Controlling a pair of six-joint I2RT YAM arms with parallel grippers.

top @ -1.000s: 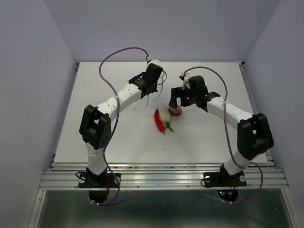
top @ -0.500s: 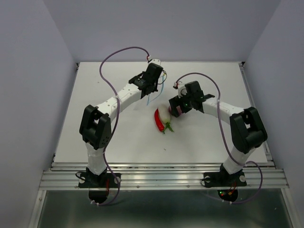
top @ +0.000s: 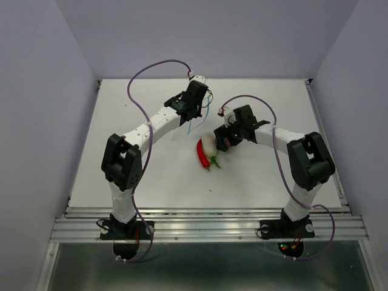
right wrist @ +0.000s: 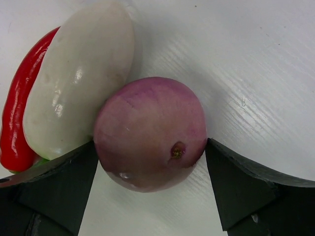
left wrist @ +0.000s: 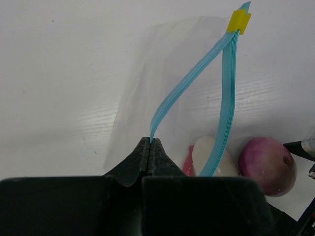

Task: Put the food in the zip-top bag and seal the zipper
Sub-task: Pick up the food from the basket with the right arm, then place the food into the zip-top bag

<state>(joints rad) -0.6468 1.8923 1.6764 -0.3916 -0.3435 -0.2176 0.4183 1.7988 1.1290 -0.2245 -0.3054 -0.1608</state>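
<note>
My left gripper (left wrist: 149,141) is shut on one light-blue strip of the zipper (left wrist: 192,81), holding the mouth of the clear zip-top bag (left wrist: 147,73) apart; a yellow slider (left wrist: 239,20) sits at the far end. Just beyond the mouth lie the purplish-pink ball (left wrist: 268,164), the white egg-shaped vegetable (left wrist: 206,155) and the red chili (left wrist: 188,164). My right gripper (right wrist: 150,150) straddles the ball (right wrist: 150,132), which rests on the table with a finger (right wrist: 59,182) touching each side. The white vegetable (right wrist: 81,83) lies against it. From above, the right gripper (top: 223,140) covers the ball.
The white table (top: 145,176) has raised rails at its sides and a metal rail along the near edge. Both arms meet near the middle, the left gripper (top: 191,121) just left of the right one. The white vegetable (top: 208,144) and chili (top: 202,154) lie side by side.
My right arm has swung left and down onto the ball, and its fingers have come in slightly against it. The left arm and the bag have stayed put.
</note>
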